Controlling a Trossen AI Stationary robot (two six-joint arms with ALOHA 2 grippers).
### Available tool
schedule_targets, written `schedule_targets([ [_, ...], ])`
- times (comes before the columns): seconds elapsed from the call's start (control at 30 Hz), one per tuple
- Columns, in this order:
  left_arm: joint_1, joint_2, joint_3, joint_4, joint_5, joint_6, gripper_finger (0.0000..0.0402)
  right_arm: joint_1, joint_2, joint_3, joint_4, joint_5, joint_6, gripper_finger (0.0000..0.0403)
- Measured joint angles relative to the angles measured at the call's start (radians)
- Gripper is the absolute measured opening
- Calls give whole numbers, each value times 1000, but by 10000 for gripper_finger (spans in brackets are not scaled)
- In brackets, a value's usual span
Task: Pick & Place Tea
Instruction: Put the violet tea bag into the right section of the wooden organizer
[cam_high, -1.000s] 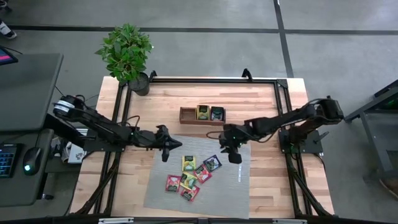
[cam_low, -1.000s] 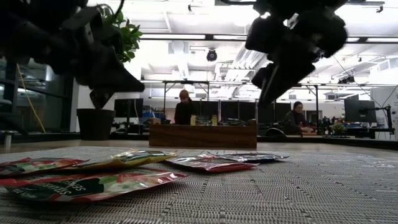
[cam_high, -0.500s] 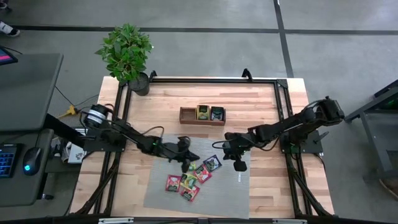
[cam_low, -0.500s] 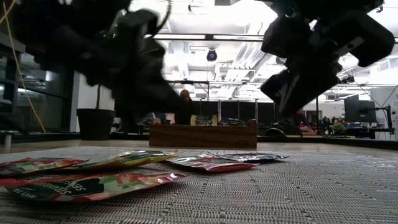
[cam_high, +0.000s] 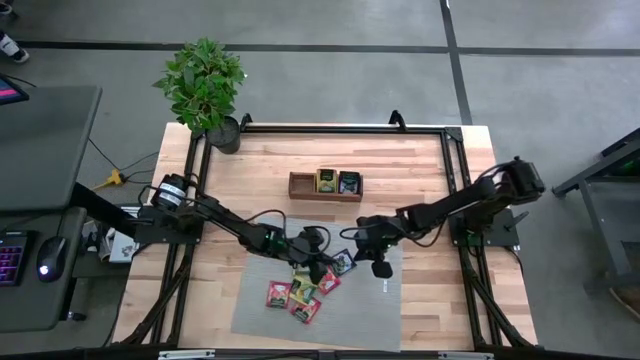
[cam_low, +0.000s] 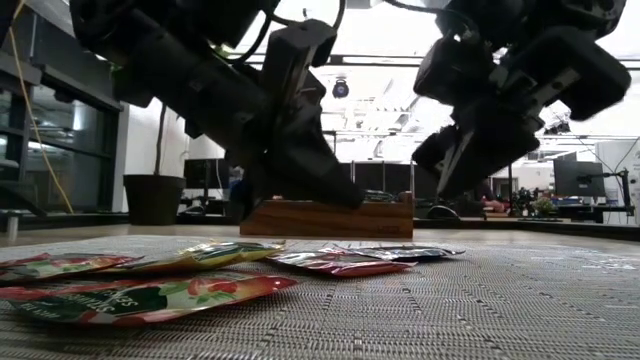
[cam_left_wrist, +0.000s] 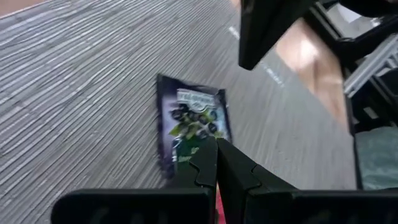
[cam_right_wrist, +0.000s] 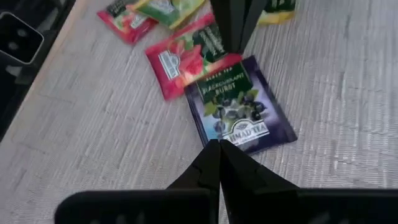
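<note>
High view: wooden tray (cam_high: 300, 186) sits beyond sachets (cam_high: 303, 288) on mat (cam_high: 370, 300).

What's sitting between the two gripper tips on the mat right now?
The dark blackcurrant sachet lies between the left gripper and the right gripper, both shut above it; the right wrist view shows this best.

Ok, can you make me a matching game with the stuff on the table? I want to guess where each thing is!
Things:
1. purple tea sachet
2. wooden tray
3. potted plant
4. right gripper

Places:
A. at the table's back left corner
B. flat on the grey mat
C. shut, above the purple sachet
D. on bare wood behind the mat

Pairs: 1-B, 2-D, 3-A, 4-C
</note>
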Motion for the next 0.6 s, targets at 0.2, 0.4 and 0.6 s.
schedule_targets([
  [0.2,0,0,0,-21,5,-26,1,5,69,0,68,-27,5,0],
  [0.4,0,0,0,-74,-9,-41,1,43,111,0,92,-29,9,0],
  [0.6,0,0,0,-81,-17,-48,1,67,184,3,131,-33,63,0],
])
